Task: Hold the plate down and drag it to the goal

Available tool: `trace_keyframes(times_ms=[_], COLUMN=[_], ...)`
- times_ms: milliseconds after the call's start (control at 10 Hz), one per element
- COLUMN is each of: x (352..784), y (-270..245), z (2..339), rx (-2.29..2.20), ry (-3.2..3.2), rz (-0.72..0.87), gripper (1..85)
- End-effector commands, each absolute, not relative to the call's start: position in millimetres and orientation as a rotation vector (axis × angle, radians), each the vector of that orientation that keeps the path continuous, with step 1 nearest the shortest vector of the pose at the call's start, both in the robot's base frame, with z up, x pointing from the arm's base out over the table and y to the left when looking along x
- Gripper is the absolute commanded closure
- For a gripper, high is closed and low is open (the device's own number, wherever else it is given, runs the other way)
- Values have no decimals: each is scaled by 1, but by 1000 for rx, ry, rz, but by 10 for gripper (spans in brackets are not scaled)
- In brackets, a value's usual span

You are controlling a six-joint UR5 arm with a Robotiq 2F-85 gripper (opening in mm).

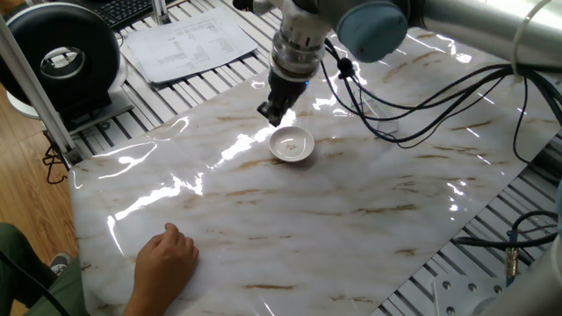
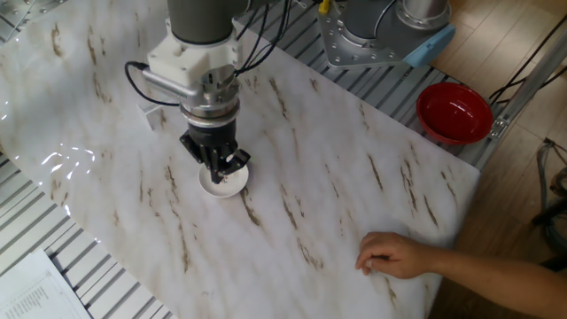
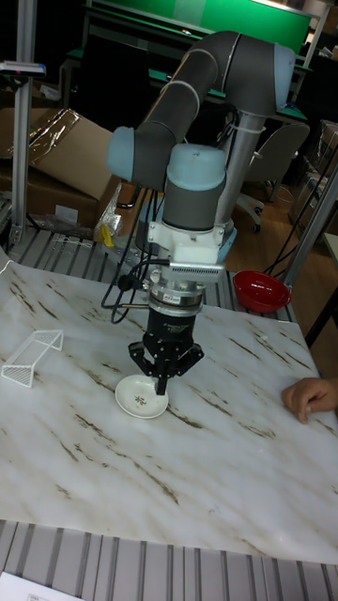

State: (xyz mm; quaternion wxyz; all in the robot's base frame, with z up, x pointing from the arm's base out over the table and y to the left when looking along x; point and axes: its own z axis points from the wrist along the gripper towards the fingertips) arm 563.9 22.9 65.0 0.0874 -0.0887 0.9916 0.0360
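Hand (image 1: 274,111), fingers together, hovers beside plate (image 1: 291,144) mid-tabletop (image 1: 351,219). Other fixed view: tips over plate (image 2: 222,180) rim. Tall view: plate (image 3: 141,397) looks light, glossy, prob. slippery; press centre w/ fingertips.

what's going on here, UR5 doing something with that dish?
The arm has its gripper poised at the plate on the marbled table, fingers closed to a point at the plate's rim. Contact can't be confirmed. The white wire triangular goal stands off to one side, apart from the plate. A person's hand rests on the table edge, clear of the arm.
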Motion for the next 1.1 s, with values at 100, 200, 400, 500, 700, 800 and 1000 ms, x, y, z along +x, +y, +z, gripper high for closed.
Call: trace_keyframes(times_ms=[100, 200, 400, 500, 700, 800, 1000], x=[514, 508, 512, 518, 527, 533, 534], y=[-13, -18, -22, -28, -13, -16, -17], z=[52, 52, 52, 52, 45, 37, 24], rx=[-250, -211, -97, -98, -98, -105, -112], ry=[3151, 3177, 3164, 3141, 3135, 3135, 3121], rz=[-43, -70, -99, -138, -23, -11, 0], gripper=[843, 843, 843, 843, 843, 843, 843])
